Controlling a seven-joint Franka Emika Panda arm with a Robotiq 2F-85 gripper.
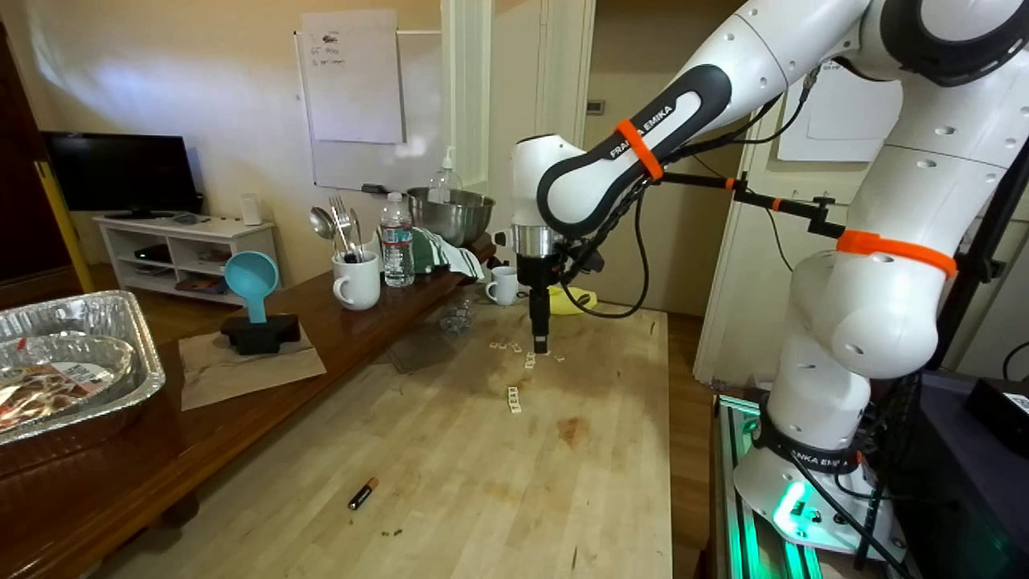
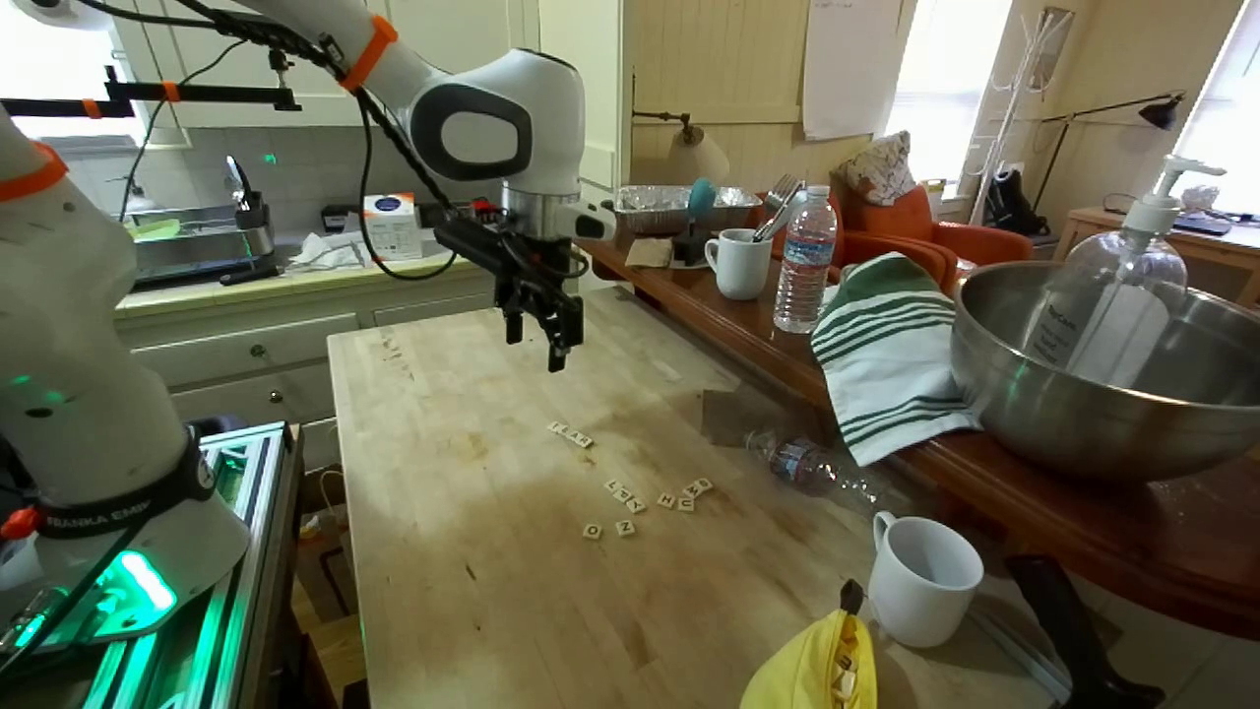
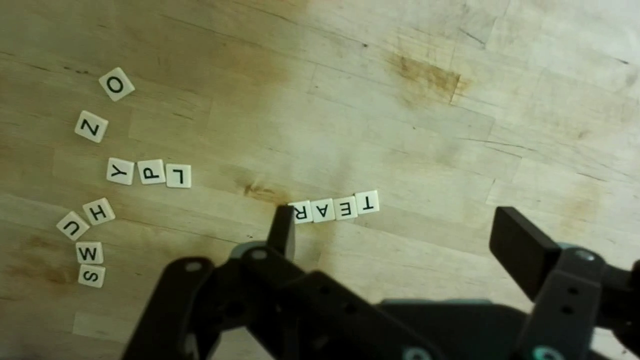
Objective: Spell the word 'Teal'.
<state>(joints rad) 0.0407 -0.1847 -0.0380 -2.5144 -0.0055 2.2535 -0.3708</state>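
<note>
White letter tiles lie on the wooden table. The T tile (image 3: 367, 201), E tile (image 3: 345, 207), A tile (image 3: 322, 210) and R tile (image 3: 302, 212) form a touching row reading TEAR, upside down in the wrist view. The T sits slightly offset from the E. The L tile (image 3: 178, 176) lies apart to the left, beside the P tile (image 3: 151, 171) and Y tile (image 3: 120, 171). My gripper (image 3: 395, 212) is open and empty. It hangs above the table in both exterior views (image 1: 540, 346) (image 2: 536, 350). One finger hides part of the R.
Loose tiles lie left in the wrist view: O (image 3: 116, 84), Z (image 3: 91, 126), H (image 3: 99, 211), U (image 3: 73, 226), W (image 3: 89, 253), S (image 3: 92, 276). A plastic bottle (image 2: 812, 463), white mug (image 2: 925, 581) and yellow pouch (image 2: 812, 665) are on the table (image 2: 472, 620). A battery (image 1: 362, 494) lies there too.
</note>
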